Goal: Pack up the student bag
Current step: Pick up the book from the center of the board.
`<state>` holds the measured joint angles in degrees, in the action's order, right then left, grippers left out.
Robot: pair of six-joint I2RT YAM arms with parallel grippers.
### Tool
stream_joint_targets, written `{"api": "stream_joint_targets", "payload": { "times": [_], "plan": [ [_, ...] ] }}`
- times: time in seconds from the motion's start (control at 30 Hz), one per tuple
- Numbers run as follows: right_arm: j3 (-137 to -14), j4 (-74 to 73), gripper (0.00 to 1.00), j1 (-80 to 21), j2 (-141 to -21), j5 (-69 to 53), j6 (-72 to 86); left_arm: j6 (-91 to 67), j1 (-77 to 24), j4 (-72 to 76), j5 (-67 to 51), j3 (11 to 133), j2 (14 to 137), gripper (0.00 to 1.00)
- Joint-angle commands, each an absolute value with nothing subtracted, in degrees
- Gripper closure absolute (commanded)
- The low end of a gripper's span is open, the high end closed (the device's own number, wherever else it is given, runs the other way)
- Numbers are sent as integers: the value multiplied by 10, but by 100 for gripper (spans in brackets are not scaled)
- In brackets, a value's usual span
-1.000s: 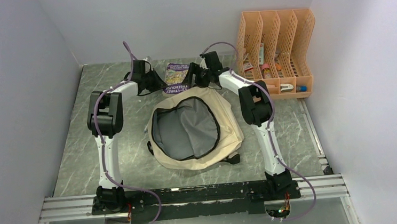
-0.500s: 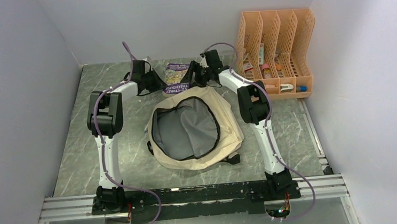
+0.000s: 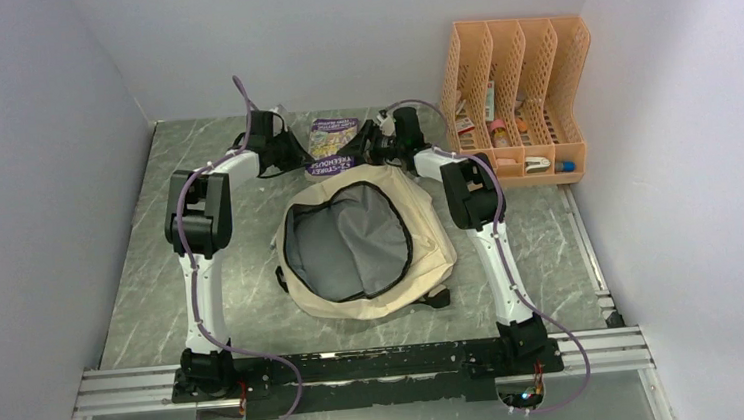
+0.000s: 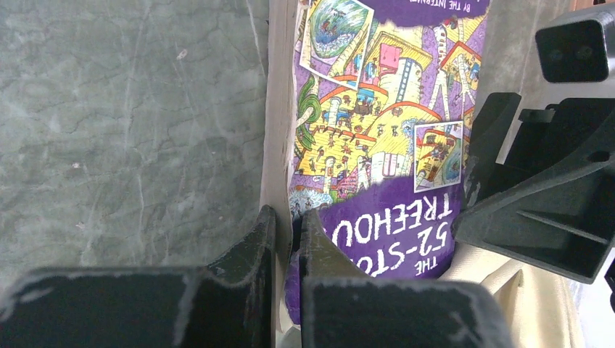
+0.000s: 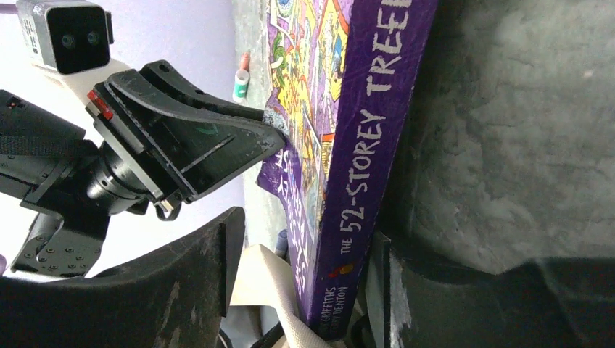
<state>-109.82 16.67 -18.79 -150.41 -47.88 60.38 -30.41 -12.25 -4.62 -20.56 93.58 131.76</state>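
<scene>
So the big cream fabric backpack (image 3: 420, 236) with black zippers is lying flat in the middle of the grey marble-look counter (image 3: 153, 287). Its main pocket is gaping open and showing dark grey lining. A purple paperback book (image 4: 384, 145), The 52-Storey Treehouse, is sitting at the bag's far rim, right between the two arms. The left fingers (image 4: 250, 254) are pressing nearly together at the book's corner. It looks like they're pinching the cover, but the page edge is right there too, so not 100% sure. The right fingers (image 5: 196, 268) are spreading wide around the spine, one just beside it, the other standing clear. An orange perforated plastic file organizer (image 3: 520, 98) is standing in the far right corner.
</scene>
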Motion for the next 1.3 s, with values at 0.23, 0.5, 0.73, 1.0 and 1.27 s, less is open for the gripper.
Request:
{"api": "stream_joint_targets", "payload": {
  "times": [0.23,0.5,0.73,1.0,1.27],
  "plan": [
    [-1182,127,54,-222,-1530,-484,567,-267,-176,-170,-210,896,1385,95],
    [-1221,120,79,-217,-1531,-441,527,-258,-181,-155,-234,897,1363,90],
    [-1182,119,96,-208,-1442,-365,428,-266,-172,-149,-231,902,1290,52],
    [-1109,135,100,-206,-1308,-227,310,-263,-142,-157,-154,859,1109,21],
    [-1047,99,100,-206,-1160,-173,217,-258,-140,-74,-150,725,919,16]
  ]
}}
